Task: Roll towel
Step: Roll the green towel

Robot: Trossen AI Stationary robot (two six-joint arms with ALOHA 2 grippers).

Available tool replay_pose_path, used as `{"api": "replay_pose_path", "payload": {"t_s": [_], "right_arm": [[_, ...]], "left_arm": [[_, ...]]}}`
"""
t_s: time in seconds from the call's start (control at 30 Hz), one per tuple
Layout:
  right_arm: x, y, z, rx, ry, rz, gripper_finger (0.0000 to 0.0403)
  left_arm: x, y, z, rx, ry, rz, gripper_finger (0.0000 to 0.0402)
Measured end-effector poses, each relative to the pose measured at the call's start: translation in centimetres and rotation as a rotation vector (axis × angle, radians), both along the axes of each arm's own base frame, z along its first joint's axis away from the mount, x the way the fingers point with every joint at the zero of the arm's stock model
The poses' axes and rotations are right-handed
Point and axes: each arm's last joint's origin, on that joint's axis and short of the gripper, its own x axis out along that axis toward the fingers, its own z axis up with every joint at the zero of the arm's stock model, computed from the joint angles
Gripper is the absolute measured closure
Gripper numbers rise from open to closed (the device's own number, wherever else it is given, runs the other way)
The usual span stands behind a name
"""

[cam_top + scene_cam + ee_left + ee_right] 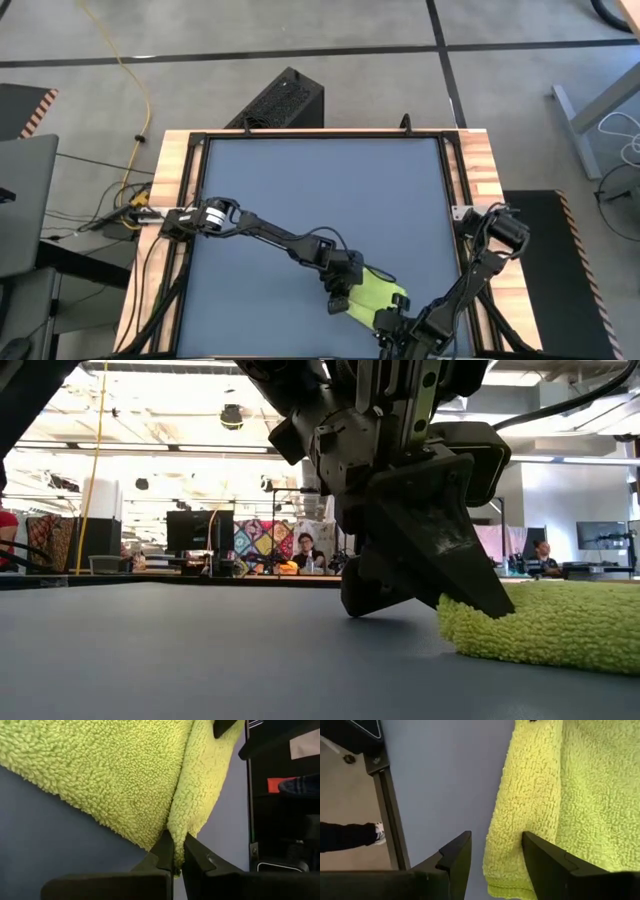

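The towel (378, 293), a bright lime-green fuzzy cloth, lies folded on the blue-grey desk (320, 190) close to its near edge, a little right of the middle. Both arms have their tips at it. The left hand (178, 854) reaches in from the left side of the desk and has its fingers pressed together on the tip of a folded edge of the towel, pinching a thin bit of the pile between them. The right hand (495, 851) comes in from the near right corner; its fingers stand spread apart, straddling the thick folded edge of the cloth without closing on it. From desk height the towel (545, 622) shows as a low plump ridge lying flat on the desk, with a dark finger (440, 540) resting on its end. People sit at workstations far off in the room behind.
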Motion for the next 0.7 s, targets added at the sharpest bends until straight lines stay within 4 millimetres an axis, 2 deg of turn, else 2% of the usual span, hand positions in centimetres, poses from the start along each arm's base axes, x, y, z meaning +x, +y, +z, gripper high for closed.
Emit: {"api": "replay_pose_path", "payload": {"t_s": [0.17,0.33,0.57,0.7], "right_arm": [[-0.2,0.1,-0.2,0.004,0.008,-0.013,0.0209],[-0.4,-0.4,-0.4,-0.023,0.042,-0.05,0.0249],[-0.5,-0.4,-0.4,-0.045,0.05,-0.03,0.0333],[-0.5,-0.3,-0.4,-0.026,0.041,-0.037,0.0385]], "left_arm": [[0.0,0.0,0.0,-0.008,-0.004,-0.011,0.0401],[0.1,0.0,0.1,-0.004,-0.026,-0.024,0.0396],[0.2,0.3,0.1,0.018,-0.075,-0.081,0.0331],[0.3,1.4,0.6,-0.017,-0.093,-0.119,0.0289]]}}
